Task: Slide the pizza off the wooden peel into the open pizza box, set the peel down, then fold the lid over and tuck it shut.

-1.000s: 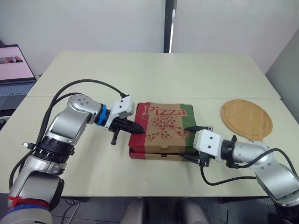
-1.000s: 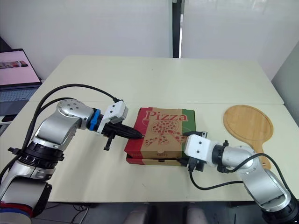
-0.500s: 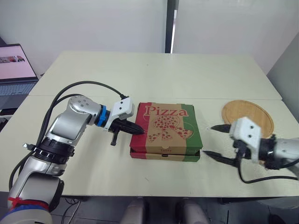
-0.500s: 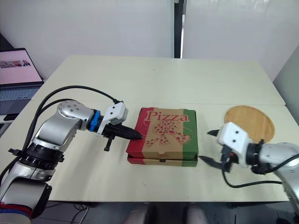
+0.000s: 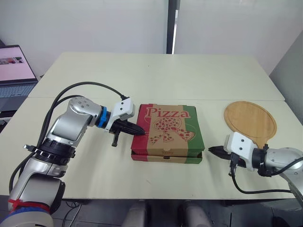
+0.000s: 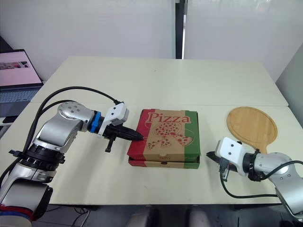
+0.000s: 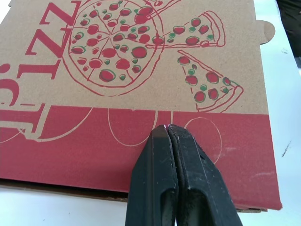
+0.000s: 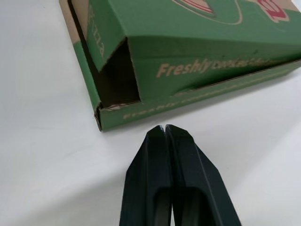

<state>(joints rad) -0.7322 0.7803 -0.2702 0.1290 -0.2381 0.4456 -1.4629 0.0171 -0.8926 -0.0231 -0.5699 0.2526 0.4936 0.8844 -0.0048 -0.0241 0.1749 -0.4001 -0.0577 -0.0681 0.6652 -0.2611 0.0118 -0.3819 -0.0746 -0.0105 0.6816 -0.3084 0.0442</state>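
Lying on the desk (image 5: pixel 156 75): the pizza box (image 5: pixel 167 132), in the middle of the near half, with its lid folded down flat and the printed side up.
Box corner: on the green right side, by the near corner, a dark gap shows between the side flap and the wall, so the lid is not fully tucked there.
Left side: the left gripper (image 7: pixel 167 129) is clenched with its two fingers pressed together and holds nothing; its tips rest on the red strip at the left edge of the lid.
Right side: the right gripper (image 8: pixel 164 128) is also clenched and empty; it is low over the desk, just beside the green side near the front corner, not touching it.
Far right: the peel (image 5: pixel 249 120) lies flat on the desk, well apart from the pizza box.
Far left: a laptop (image 5: pixel 14 71) with its screen lit.
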